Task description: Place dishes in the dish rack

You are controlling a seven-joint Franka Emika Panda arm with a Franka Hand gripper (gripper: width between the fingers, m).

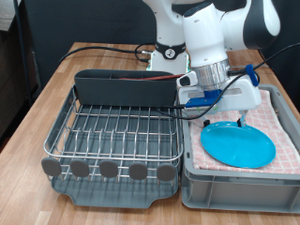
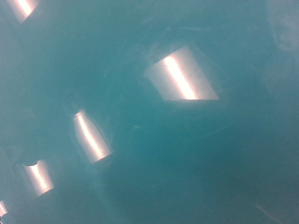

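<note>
Light-blue flat round plate (image 1: 239,143) lying flat on pink-and-white checked cloth (image 1: 281,117) inside grey rectangular plastic bin (image 1: 239,187), at the exterior view's right. Two-finger gripper (image 1: 242,120) hanging directly above the plate's far edge, fingers pointing down, close to the surface. Finger state: open. Wrist view filling entirely with teal plate surface (image 2: 149,121) and glare patches. Silver wire dish rack (image 1: 117,136) standing just beside the bin, to the left of plate and gripper, holding no dishes yet.
</note>
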